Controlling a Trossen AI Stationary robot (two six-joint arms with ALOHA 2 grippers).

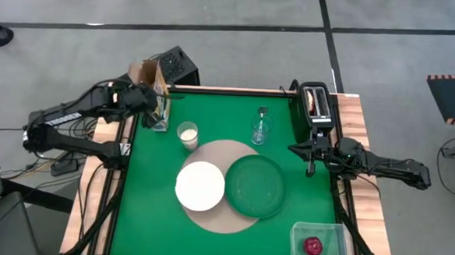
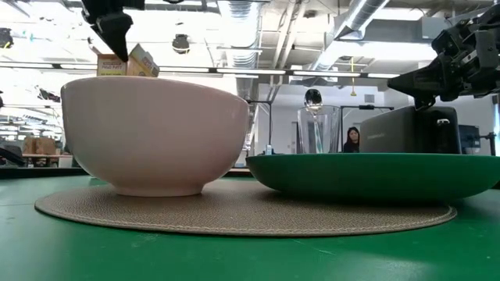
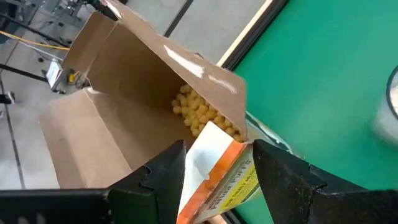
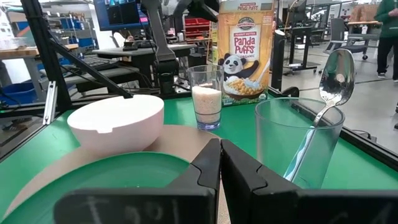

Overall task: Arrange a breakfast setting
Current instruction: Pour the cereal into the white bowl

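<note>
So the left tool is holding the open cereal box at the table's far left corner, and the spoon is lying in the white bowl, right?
Not quite. The spoon stands in the clear glass, not in the white bowl; the right wrist view shows it. The left tool does not yet hold the open cereal box there.

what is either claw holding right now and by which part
The left claw holds nothing yet, its fingers part open at the open cereal box's top edge; the right claw is shut on nothing.

One mat (image 1: 223, 187), one bowl (image 1: 200, 185), one plate (image 1: 256, 186). Two glasses: one with milk (image 1: 187, 133), one clear (image 1: 261, 130) holding one spoon (image 4: 336, 78). One cereal box (image 1: 153, 83), one toaster (image 1: 316, 103), one tub (image 1: 319, 243) with one apple (image 1: 312, 246). Two grippers (image 3: 217, 180) (image 4: 221, 171).
</note>
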